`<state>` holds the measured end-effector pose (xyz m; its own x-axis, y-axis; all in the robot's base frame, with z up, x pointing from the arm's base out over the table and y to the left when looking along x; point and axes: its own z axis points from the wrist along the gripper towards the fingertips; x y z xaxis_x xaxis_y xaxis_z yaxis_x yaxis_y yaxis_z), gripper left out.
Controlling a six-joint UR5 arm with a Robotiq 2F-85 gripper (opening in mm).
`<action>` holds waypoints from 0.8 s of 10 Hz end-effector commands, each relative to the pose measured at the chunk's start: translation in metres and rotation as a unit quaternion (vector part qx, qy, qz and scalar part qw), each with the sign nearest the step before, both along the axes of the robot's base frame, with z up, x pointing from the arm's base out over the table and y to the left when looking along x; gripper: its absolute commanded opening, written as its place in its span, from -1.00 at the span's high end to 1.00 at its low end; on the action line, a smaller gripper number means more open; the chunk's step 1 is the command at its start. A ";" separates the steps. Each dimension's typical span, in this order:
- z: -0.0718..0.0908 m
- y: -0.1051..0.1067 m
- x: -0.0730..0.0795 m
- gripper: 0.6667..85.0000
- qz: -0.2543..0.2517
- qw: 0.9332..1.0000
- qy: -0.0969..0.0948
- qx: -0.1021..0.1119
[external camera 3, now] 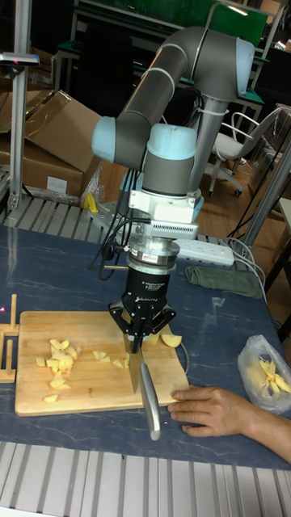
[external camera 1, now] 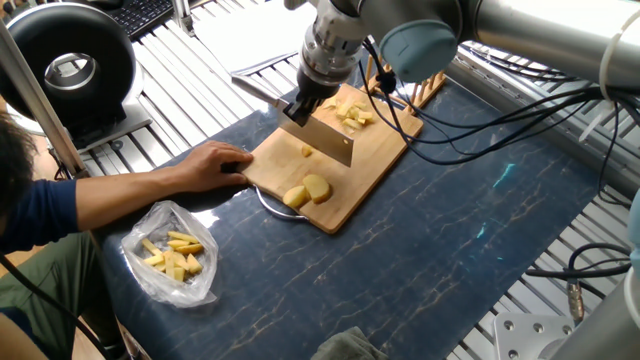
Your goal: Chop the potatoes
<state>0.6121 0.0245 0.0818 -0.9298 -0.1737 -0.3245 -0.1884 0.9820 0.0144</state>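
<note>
My gripper [external camera 1: 301, 107] [external camera 3: 139, 342] is shut on a cleaver [external camera 1: 330, 143], gripping it where the blade meets the handle [external camera 3: 151, 404]. The blade stands upright over the middle of the wooden cutting board [external camera 1: 378, 160] [external camera 3: 89, 393]. The potatoes lie on the board. Small chopped pieces [external camera 1: 351, 116] [external camera 3: 58, 359] are heaped on the far side of the blade. A tiny bit [external camera 1: 307, 151] lies just by the blade. Two larger chunks [external camera 1: 309, 190] [external camera 3: 164, 339] rest near the board's front corner.
A person's hand [external camera 1: 214, 165] [external camera 3: 212, 409] presses on the board's edge, close to the knife handle. A clear plastic bag [external camera 1: 173, 255] [external camera 3: 266, 376] of yellow pieces lies on the dark mat. A wooden peg rack [external camera 1: 413, 88] stands at the board's far end. A black fan [external camera 1: 68, 62] sits at back left.
</note>
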 end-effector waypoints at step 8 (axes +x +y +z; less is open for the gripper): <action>-0.006 0.002 0.003 0.99 -0.006 1.000 -0.007 0.004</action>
